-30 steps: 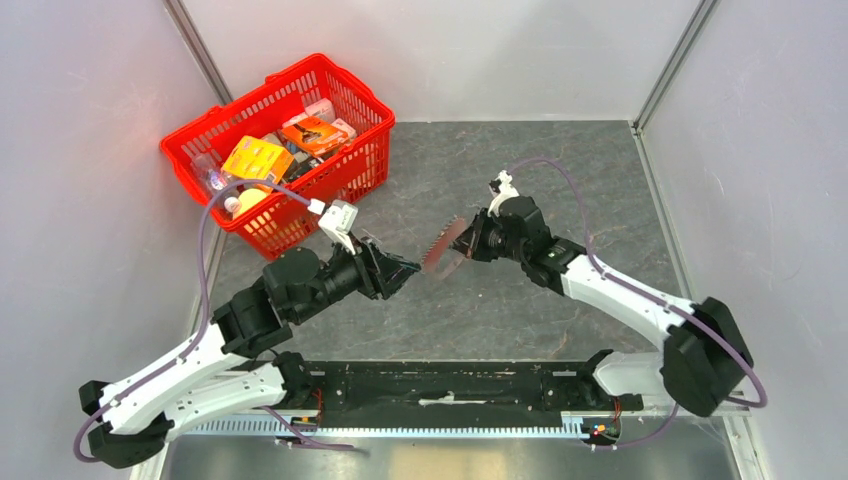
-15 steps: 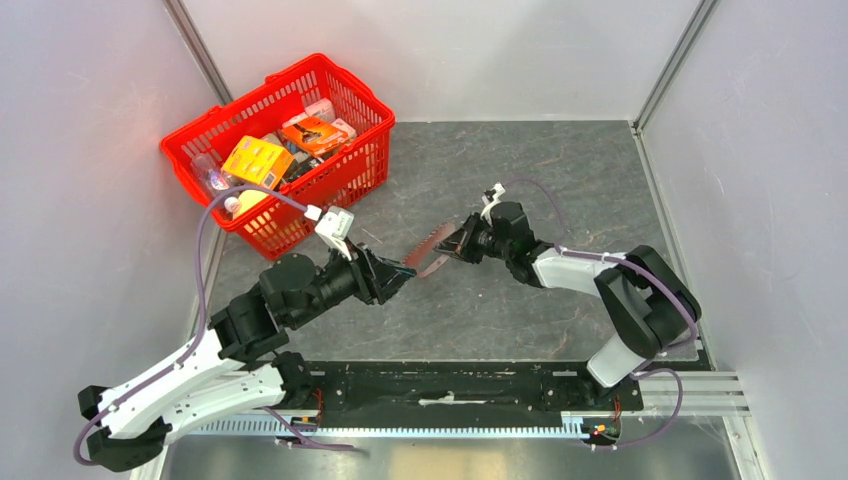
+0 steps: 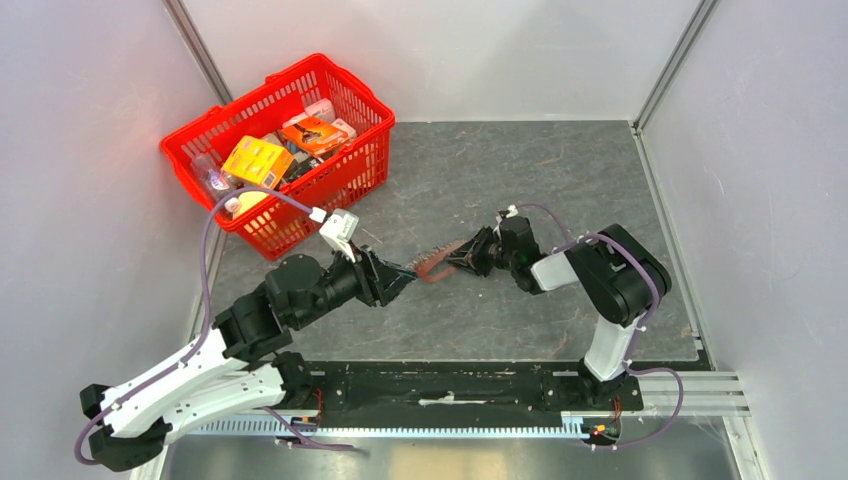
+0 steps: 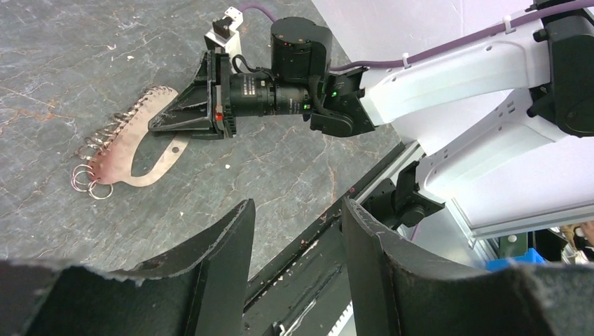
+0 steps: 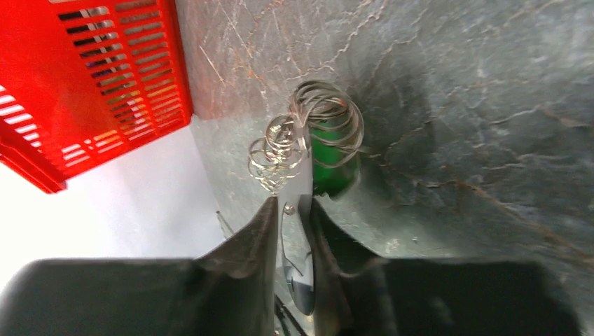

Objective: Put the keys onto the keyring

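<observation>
The keyring is a flat oval metal loop with several small wire rings along its rim. My right gripper is opening around its near end, low over the dark table. In the right wrist view the jaws stand slightly open around the flat loop, seen edge-on. The key's green head shows just past the wire rings, partly hidden behind them; I cannot tell whether it is threaded. My left gripper is open and empty, just left of the keyring. The left wrist view shows the keyring ahead.
A red basket with several packaged items stands at the back left; its wall shows in the right wrist view. Grey walls enclose the table on three sides. The black mounting rail runs along the near edge.
My right arm has folded in and lowered the keyring from raised and tilted to near the table. My left gripper has barely moved.
</observation>
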{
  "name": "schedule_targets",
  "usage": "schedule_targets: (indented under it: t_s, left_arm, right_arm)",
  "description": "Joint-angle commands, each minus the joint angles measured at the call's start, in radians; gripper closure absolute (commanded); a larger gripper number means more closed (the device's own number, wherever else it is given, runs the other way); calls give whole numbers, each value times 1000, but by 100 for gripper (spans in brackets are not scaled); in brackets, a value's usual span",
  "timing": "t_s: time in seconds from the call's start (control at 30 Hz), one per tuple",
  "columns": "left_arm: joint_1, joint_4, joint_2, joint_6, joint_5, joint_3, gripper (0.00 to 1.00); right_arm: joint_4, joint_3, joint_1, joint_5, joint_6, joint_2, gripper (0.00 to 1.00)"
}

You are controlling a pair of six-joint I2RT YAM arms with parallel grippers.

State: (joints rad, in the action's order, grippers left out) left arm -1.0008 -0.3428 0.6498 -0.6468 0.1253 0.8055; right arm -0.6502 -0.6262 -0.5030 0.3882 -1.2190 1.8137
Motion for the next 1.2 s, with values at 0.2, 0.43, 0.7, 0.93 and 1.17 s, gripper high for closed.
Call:
schedule_targets:
  t_s: [0.2,0.43,0.7,0.93,1.17]
  left_arm:
    - [0,31,4,-16,-4,-6,45]
    - [0,12,-5,-13,1,10,45]
    - [0,-25,-20,-7,14,41,45]
    - [0,-27,-21,-10,9,58,45]
    - [0,-39,-35,-19,8,67,45]
  right_arm:
    - [-99,42,13,29,-21,-12,36]
    - [-14,60,14,38,-1,-97,26]
    - [482,11,14,-63,193,-382,21]
    - [820,-75,14,-142,324,-521,19]
    - [938,-78,14,-190,365,-651,18]
